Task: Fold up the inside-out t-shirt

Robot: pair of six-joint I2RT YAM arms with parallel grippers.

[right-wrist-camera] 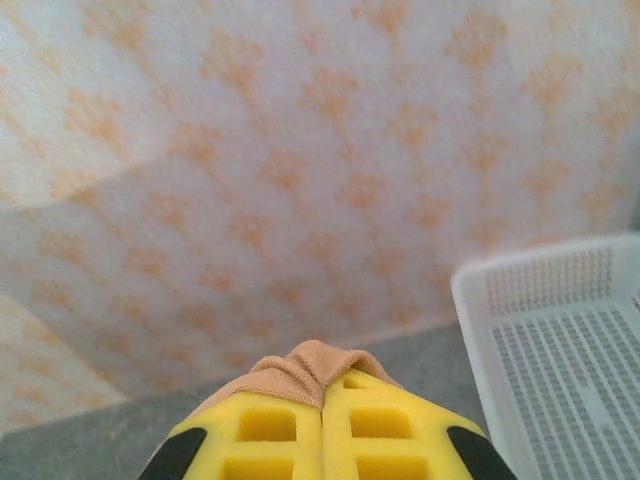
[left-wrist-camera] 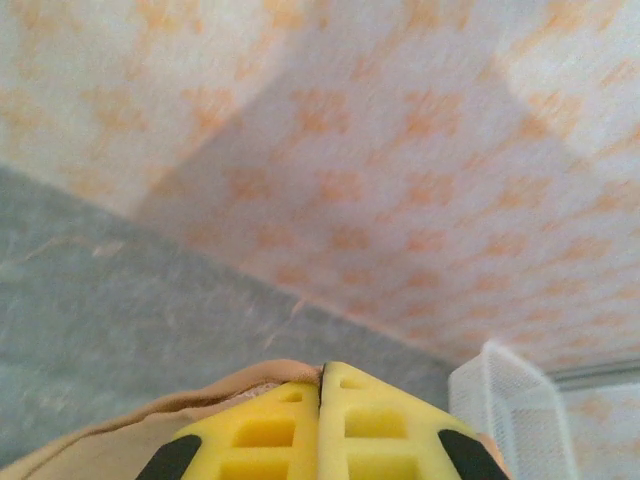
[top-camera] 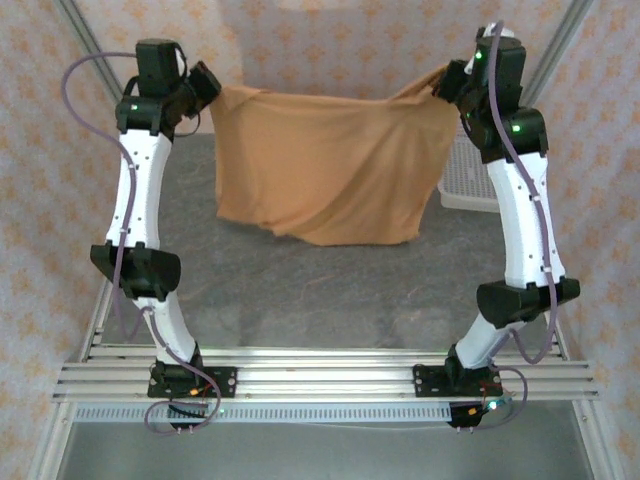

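Left tool (top-camera: 212,92) and right tool (top-camera: 443,78) pinch t-shirt (top-camera: 330,170) hanging between them.

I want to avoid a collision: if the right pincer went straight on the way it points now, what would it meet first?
Probably the patterned wall; depth is unclear. The right pincer, shut on the t-shirt, points past the white basket, which lies off to one side.
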